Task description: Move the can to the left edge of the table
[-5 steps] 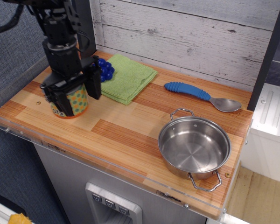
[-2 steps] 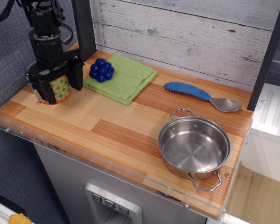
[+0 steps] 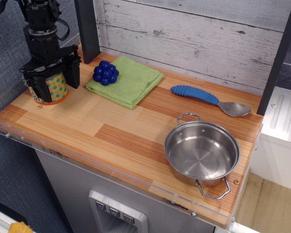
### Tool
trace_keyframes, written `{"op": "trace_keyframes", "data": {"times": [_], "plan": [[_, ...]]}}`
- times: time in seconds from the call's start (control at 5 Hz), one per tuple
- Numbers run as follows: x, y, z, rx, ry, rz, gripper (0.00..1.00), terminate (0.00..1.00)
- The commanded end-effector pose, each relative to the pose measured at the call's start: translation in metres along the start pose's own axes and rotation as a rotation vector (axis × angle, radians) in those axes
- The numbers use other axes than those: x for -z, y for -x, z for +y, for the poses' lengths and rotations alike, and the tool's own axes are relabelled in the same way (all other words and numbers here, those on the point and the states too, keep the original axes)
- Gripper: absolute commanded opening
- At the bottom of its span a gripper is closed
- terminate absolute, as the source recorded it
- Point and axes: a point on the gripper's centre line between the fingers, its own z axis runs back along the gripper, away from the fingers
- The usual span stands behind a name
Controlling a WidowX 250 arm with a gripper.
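- The black claw (image 3: 50,76) comes down from above at the far left of the worktop (image 3: 131,136), its two fingers (image 3: 72,73) straddling the can (image 3: 52,89) and clenched on its sides.
- The can, with its yellow label and green dots, stands upright between the fingers at the worktop's left edge, toward the back corner; whether its base rests on the wood or hangs just above it cannot be told.
- At about 3 o'clock from the can, near but not touching, a knobbly blue ball (image 3: 105,73) sits on the left end of a folded green cloth (image 3: 131,80).
- Farther along at 3 o'clock, a short gap from the cloth, a spoon (image 3: 211,100) with a blue handle lies flat near the back wall, its metal bowl pointing right.
- At about 4 o'clock from the can, toward the front right corner, a shiny steel pot (image 3: 202,154) with two handles stands upright and open, just in front of the spoon.
- A clear rim (image 3: 0,127) runs along the left and front sides of the worktop.
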Motion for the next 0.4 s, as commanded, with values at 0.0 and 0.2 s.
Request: {"op": "trace_keyframes", "data": {"times": [0.0, 0.2], "plan": [[-0.022, 0.0, -0.002, 0.014, 0.04, -0.049, 1.0, 0.0], [-0.029, 0.01, -0.004, 0.089, 0.069, -0.021, 1.0, 0.0]]}}
